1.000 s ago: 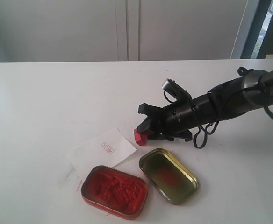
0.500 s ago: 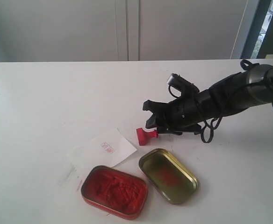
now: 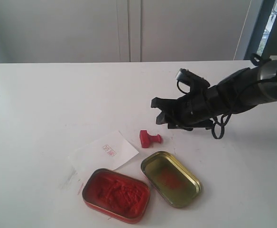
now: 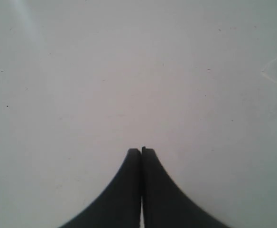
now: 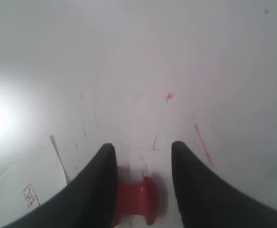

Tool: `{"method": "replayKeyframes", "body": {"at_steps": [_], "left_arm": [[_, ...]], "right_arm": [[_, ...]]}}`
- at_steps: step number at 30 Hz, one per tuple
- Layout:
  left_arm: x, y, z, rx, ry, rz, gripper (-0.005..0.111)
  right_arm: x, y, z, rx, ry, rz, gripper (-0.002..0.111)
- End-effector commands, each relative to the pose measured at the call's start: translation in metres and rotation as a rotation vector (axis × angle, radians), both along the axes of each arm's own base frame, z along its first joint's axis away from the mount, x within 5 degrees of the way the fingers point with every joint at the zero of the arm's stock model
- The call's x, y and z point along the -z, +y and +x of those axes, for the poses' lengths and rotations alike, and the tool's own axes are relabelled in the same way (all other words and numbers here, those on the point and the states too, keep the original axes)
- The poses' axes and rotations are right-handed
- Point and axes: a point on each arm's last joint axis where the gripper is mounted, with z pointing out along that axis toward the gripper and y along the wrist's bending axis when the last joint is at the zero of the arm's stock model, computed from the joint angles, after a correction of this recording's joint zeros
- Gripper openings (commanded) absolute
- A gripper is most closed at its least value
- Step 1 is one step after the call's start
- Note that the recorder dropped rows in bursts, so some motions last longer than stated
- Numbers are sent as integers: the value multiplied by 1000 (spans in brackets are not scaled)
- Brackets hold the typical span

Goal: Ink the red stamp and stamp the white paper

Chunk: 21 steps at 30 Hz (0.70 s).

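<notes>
Right hand (image 3: 157, 110) has backed off, jaws apart, from red stamp (image 3: 148, 138).

Soft daylight, glare patch, blurred wrist views

Red stamp (image 3: 149, 138) and white paper (image 3: 100, 154) are lying on the bench (image 3: 43, 104), nearer its front edge than its back.
The stamp is resting tipped on its side, square base facing the paper, knob pointing away; the thin slip is lying flat just beside it, showing a small red imprint (image 3: 109, 150).
</notes>
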Motion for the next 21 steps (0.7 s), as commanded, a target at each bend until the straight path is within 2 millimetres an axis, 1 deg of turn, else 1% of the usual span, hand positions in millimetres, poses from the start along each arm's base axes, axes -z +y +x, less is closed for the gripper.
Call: {"method": "replayKeyframes", "body": {"at_steps": [1, 5, 13, 21], "left_arm": [[4, 0, 0, 0, 14, -4, 0], [4, 0, 0, 0, 14, -4, 0], [4, 0, 0, 0, 14, -4, 0], [4, 0, 0, 0, 14, -4, 0]], "right_arm": [[-17, -13, 5, 29, -51, -7, 37], [-24, -20, 6, 44, -66, -4, 37], [-34, -21, 2, -18, -97, -44, 36], [-49, -25, -3, -62, -123, -109, 25]]}}
